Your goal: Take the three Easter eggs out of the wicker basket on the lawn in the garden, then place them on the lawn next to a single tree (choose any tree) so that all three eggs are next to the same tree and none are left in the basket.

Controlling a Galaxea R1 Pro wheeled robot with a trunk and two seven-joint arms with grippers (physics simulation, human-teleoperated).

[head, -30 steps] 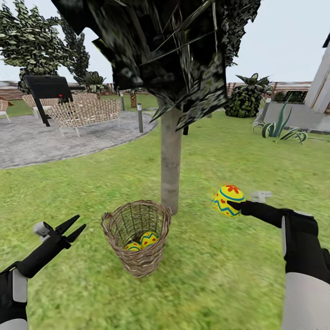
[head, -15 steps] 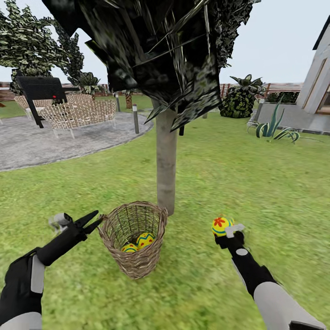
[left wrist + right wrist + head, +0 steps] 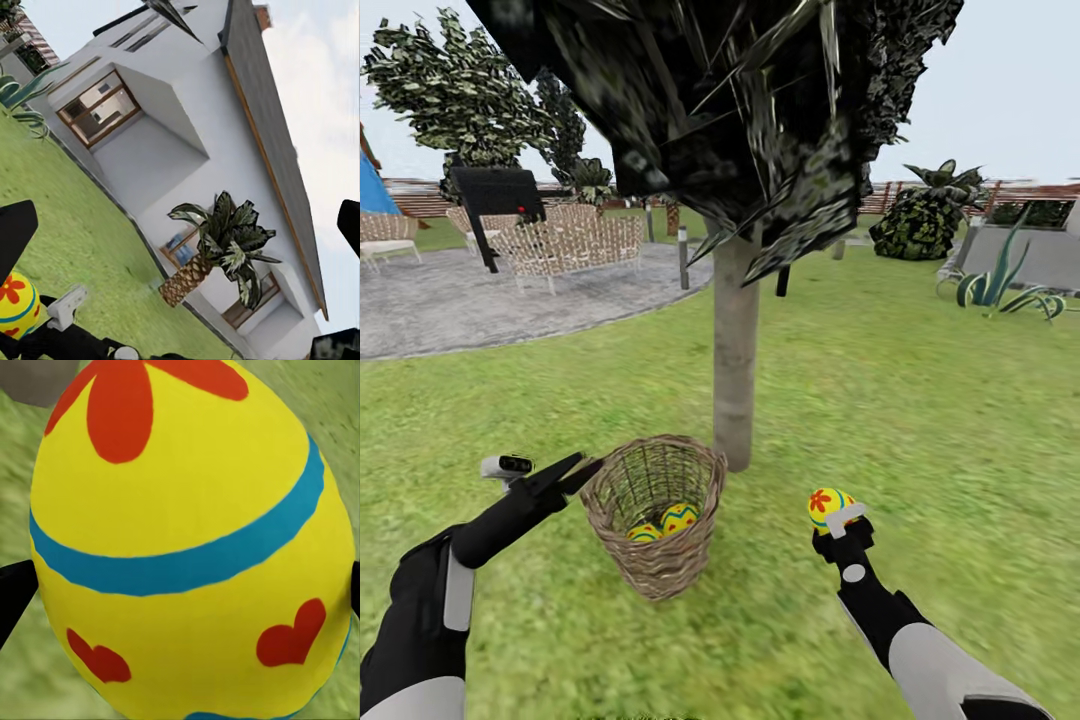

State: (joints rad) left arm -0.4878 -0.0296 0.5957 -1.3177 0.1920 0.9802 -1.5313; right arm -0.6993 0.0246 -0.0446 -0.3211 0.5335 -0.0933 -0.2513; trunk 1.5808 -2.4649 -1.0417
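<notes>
One egg [image 3: 829,506] is clamped in the right gripper [image 3: 834,520], lower right; two eggs [image 3: 664,524] remain in the basket [image 3: 653,570]. Left gripper [image 3: 582,468] spread, empty. Next: set it by the tree [image 3: 736,360].

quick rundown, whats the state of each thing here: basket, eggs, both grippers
Small tan-brown woven wicker basket: upright on the lawn by the tree trunk, two eggs inside.
Two yellow patterned eggs in the basket: lying at the bottom.
Third yellow egg with red flower: held in the right gripper.
Right gripper: shut on the egg.
Left gripper: open, empty, beside the basket rim.
</notes>
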